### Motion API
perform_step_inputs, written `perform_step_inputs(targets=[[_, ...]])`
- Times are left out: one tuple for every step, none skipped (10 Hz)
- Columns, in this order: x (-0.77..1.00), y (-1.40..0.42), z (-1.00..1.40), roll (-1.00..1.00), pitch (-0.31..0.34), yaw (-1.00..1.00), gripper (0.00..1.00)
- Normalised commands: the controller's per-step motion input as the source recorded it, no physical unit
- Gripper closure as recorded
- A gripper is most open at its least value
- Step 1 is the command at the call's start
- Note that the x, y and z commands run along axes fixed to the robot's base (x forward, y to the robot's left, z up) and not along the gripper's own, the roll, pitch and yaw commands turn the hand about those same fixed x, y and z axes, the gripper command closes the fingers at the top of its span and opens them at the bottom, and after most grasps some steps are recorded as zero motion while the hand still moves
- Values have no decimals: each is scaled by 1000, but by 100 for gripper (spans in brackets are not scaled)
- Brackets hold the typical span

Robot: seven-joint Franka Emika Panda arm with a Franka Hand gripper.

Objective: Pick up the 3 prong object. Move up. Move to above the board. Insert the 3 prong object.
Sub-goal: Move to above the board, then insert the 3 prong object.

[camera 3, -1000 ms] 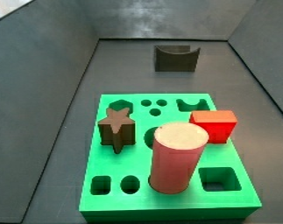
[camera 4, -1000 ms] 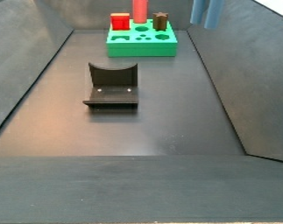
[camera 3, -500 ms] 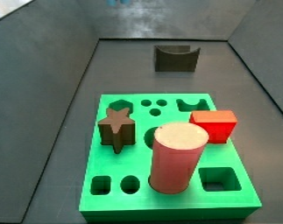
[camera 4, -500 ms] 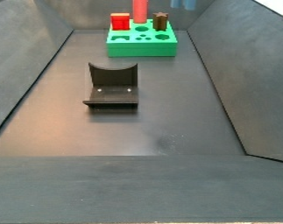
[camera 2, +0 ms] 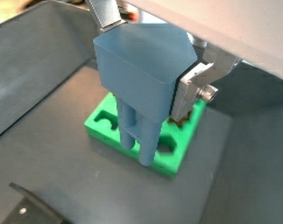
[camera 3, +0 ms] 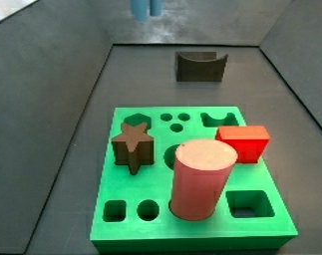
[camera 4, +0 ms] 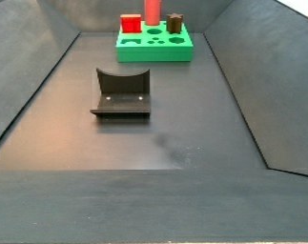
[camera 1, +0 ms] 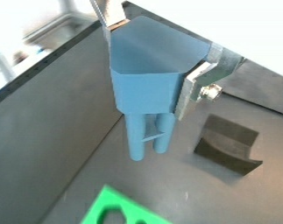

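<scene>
High above the board [camera 3: 190, 164], the gripper [camera 2: 150, 74] clamps the 3 prong object [camera 2: 141, 87] by its wide head between two silver fingers [camera 2: 188, 90], prongs hanging straight down. In a side view only the prong tips [camera 3: 145, 9] show, at the frame's top edge, beyond the board's far side. A wrist view puts the prongs over the board's near edge, though how far above it cannot be told. The fixture [camera 3: 200, 66] stands well behind the board. Judging by this, the carry should finish over the matching hole, clear of the pink cylinder [camera 3: 199, 179], red block [camera 3: 243, 141] and brown star [camera 3: 133, 144], keeping the piece plumb before lowering.
</scene>
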Motion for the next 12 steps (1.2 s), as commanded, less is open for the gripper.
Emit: perform_step_inputs(targets=[[397, -1000, 57, 81, 166, 885, 100], [346, -772, 59, 80, 165, 545, 100], [235, -417, 44, 84, 150, 270, 100], [181, -292, 38, 83, 130, 184, 100], [0, 0, -23, 0, 0, 0, 100], [29, 0, -174, 0, 0, 0, 100], [97, 0, -294, -4, -39, 26, 100], [166, 0, -326, -16, -39, 60, 100], [217, 0, -389, -27, -50, 74, 100], [240, 0, -366, -14, -49, 66, 100], [249, 0, -386, -19, -53, 66, 100], [251, 0, -397, -16, -60, 57, 100]])
